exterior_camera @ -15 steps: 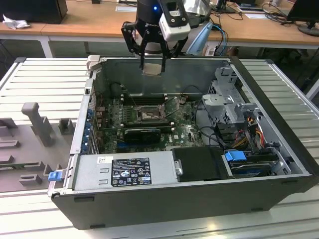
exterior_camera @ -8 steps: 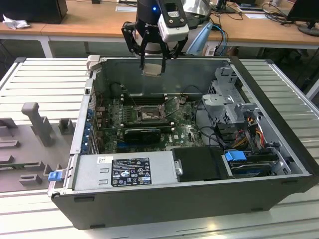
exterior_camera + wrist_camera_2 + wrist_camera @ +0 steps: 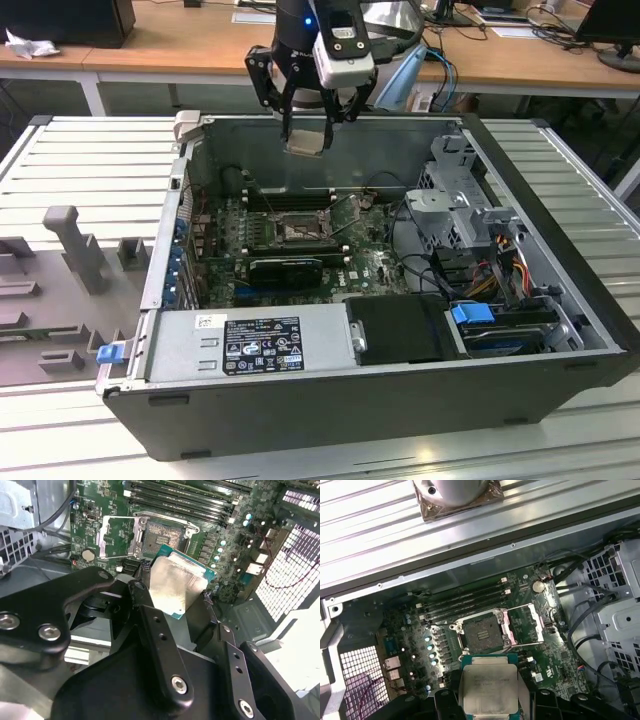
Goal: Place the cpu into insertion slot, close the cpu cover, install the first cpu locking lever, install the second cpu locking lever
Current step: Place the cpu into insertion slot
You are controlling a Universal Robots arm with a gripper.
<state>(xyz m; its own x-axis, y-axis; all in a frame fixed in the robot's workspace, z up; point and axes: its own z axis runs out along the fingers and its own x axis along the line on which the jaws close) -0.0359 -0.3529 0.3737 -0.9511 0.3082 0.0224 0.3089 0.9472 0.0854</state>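
Item: my gripper (image 3: 305, 130), clenched on the cpu (image 3: 490, 687) and holding it flat above the open case (image 3: 330, 400); the insertion slot (image 3: 481, 631) lies bare below on the motherboard (image 3: 370, 262), well apart, its cpu cover (image 3: 534, 621) swung aside.

Exterior high; both wrist views over motherboard (image 3: 565, 657)

Black hand (image 3: 306, 135) — jointed links, silver screw heads (image 3: 179, 684) — with a pale-grey camera block (image 3: 344, 55).
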